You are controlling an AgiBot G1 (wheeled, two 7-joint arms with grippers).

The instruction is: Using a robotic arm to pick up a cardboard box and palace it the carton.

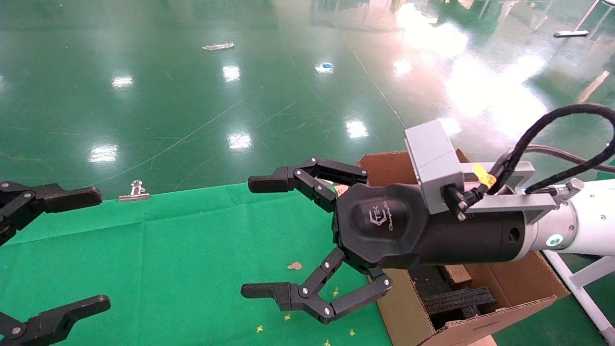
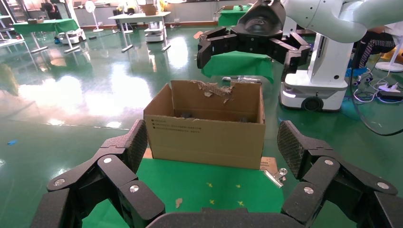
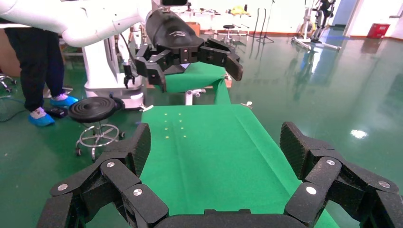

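Right white jointed robotic arm (image 1: 584,226) came in from the right edge of the head view, black cylindrical wrist roughly level, reaching toward frame centre above the near-left part of the carton. Grey camera block (image 1: 432,163) sat on top of the wrist, black cable (image 1: 562,139) looping up to the right.

Right gripper (image 1: 257,238): black two-finger linkage, spread wide, nothing between the fingers, touching nothing. One fingertip pointed left at mid-frame, the other lower, both over the green cloth-covered table (image 1: 168,259).

Left gripper (image 1: 86,250) at the left edge of the head view, also splayed wide and holding nothing, hovering over the cloth.

Large brown corrugated carton (image 1: 480,317) stood at lower right of the head view, just off the cloth's right edge, flaps up, black foam blocks (image 1: 456,298) inside. Left wrist view showed its torn ragged top edge (image 2: 214,88).

Small taped brown box: could not make it out in any view; a tan piece inside the carton (image 1: 456,274) was mostly hidden by the wrist, could not tell what it was.

Around: silver binder clip (image 1: 136,191) at the cloth's far edge, cardboard scrap (image 1: 294,265) on the cloth, small yellow marks (image 1: 288,317) low centre, glossy green floor (image 1: 192,72) behind.
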